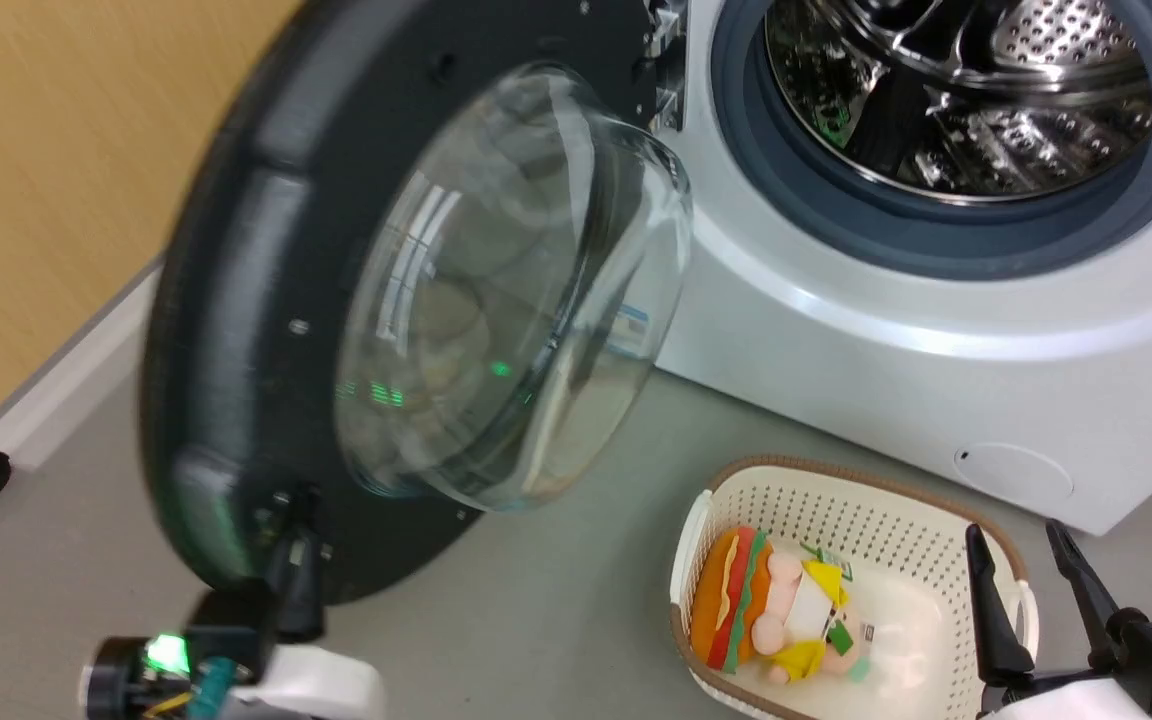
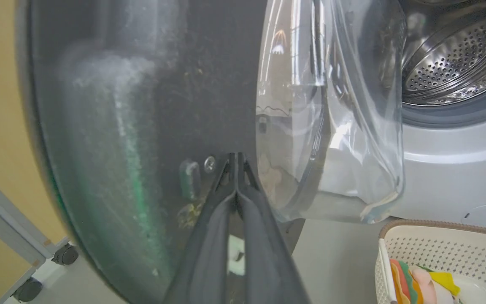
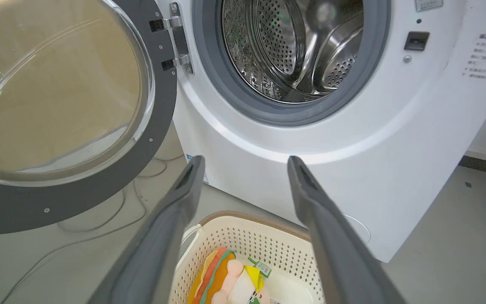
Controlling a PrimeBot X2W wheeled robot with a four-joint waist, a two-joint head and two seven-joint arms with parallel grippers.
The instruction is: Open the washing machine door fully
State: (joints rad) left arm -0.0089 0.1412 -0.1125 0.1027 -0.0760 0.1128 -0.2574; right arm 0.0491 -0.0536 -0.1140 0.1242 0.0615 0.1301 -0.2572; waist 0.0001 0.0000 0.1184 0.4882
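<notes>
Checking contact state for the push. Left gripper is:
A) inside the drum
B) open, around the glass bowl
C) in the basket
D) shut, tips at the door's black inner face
D: in the left wrist view the left gripper has its fingers pressed together, tips at the black face of the door, beside the glass bowl.

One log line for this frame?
door: swung open, drum exposed | left gripper: shut, tips at door's inner face | right gripper: open, idle by basket | toy in basket

Door (image 1: 236, 300) blocks left side; drum opening (image 1: 956, 90) unobstructed.
</notes>
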